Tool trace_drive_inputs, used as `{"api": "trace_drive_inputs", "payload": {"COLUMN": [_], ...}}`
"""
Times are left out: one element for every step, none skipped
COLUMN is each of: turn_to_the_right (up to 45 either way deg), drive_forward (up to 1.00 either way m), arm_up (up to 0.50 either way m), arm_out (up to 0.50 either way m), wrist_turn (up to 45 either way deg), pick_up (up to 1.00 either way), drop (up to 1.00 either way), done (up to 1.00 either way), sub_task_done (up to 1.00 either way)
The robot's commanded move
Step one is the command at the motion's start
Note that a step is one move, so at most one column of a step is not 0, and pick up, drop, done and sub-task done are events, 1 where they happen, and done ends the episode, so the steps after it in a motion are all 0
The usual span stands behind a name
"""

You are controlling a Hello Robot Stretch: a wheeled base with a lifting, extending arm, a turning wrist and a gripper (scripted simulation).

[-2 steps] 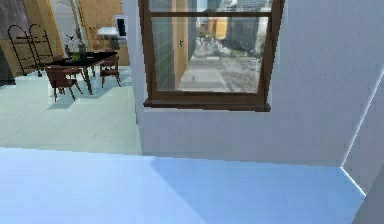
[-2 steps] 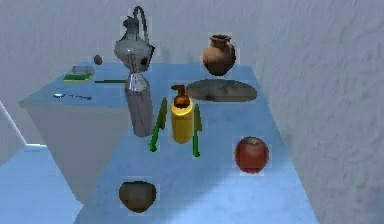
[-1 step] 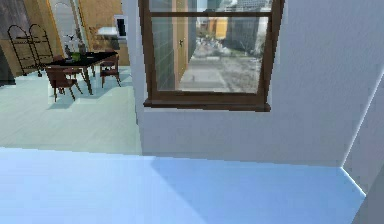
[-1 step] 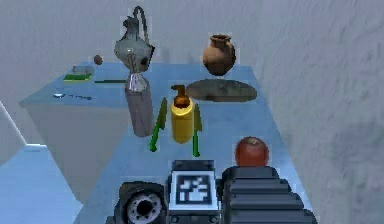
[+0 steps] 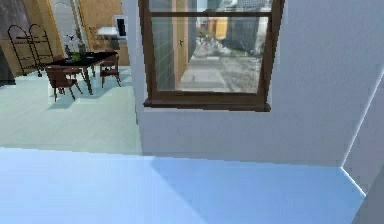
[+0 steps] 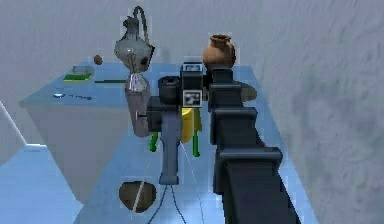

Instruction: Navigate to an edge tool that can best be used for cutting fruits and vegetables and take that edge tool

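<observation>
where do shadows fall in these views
forward view: the pale blue surface is darker on its right, the window brightest; arm side view: mottled grey shade on the wall, the counter paler toward the left

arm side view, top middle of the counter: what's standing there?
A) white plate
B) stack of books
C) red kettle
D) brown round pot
D: a brown round pot stands toward the far end of the light blue counter, at the arm side view's top middle.
</observation>
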Motion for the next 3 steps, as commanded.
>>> {"api": "trace_drive_inputs", "payload": {"turn_to_the_right": [0.0, 0.0, 0.0], "drive_forward": [0.0, 0.0, 0.0], "arm_up": [0.0, 0.0, 0.0], "arm_out": [0.0, 0.0, 0.0], "wrist_turn": [45.0, 45.0, 45.0], "pick_up": [0.0, 0.0, 0.0], "drop": [0.0, 0.0, 0.0], "done": [0.0, 0.0, 0.0], "sub_task_done": [0.0, 0.0, 0.0]}}
